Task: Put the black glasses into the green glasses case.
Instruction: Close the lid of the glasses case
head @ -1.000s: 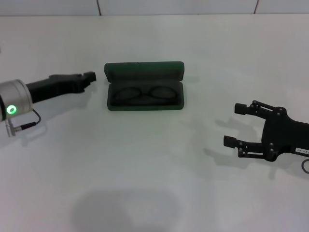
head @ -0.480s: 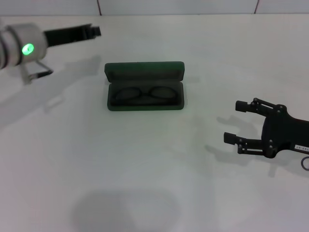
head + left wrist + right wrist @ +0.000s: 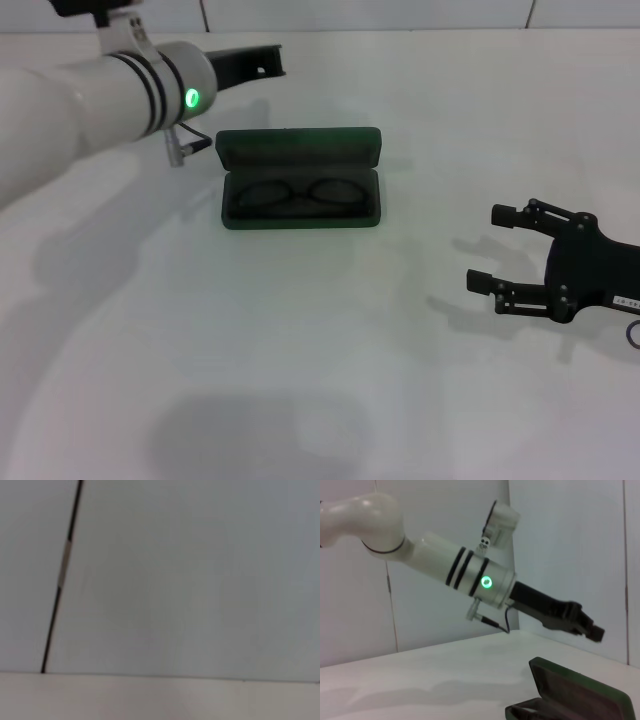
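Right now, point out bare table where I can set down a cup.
Bare table lies in front of the open case, and between it and the right end effector. Behind the case is crowded: the left end effector hangs there.

A plain white table (image 3: 330, 340) carries everything here, its surface smooth and unmarked, running back to a pale panelled wall (image 3: 370, 14) at its far edge. Directly on it, a little left of centre and towards the back, lies the green glasses case (image 3: 300, 179) with its lid open and tilted up at the rear (the hinge side faces the wall). The black glasses (image 3: 298, 195) rest inside the case's lower tray, lenses side by side, so they touch the lining and not the table itself. Soft grey shadows fall on the tabletop along the left side and near the front edge.
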Robot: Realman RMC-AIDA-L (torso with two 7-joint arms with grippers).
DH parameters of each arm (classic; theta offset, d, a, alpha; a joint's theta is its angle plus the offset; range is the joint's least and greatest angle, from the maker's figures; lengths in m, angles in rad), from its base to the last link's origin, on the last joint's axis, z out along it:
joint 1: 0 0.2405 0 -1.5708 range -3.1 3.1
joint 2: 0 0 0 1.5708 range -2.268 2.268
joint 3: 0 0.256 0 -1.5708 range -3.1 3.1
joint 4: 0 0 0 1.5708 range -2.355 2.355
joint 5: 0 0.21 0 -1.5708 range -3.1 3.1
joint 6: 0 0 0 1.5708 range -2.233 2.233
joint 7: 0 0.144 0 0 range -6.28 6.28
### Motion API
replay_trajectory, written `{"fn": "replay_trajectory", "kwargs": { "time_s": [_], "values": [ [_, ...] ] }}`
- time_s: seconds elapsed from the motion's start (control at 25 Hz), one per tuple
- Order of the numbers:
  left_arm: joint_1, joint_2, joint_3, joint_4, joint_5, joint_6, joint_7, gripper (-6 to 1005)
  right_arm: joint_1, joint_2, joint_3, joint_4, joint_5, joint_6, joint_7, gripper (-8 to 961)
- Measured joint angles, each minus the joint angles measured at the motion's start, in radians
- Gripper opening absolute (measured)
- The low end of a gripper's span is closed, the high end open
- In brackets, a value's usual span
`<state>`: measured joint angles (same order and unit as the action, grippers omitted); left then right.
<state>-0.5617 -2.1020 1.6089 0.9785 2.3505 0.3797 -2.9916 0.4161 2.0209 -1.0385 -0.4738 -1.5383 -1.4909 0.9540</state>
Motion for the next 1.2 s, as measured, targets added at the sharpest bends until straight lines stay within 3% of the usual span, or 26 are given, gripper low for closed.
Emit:
{"fn": "replay_trajectory", "kwargs": {
  "time_s": [0.36, 1.2],
  "values": [
    [-0.051, -0.003, 0.135, -0.164, -0.070, -0.207, -0.001, -1, -0.002, -0.002, 0.000, 0.003, 0.000, 0.000, -0.001, 872],
    [-0.058, 0.002, 0.196, -0.196, -0.074, -0.181, 0.001, -1, -0.001, -0.001, 0.000, 0.008, -0.003, 0.025, -0.002, 872]
  ]
}}
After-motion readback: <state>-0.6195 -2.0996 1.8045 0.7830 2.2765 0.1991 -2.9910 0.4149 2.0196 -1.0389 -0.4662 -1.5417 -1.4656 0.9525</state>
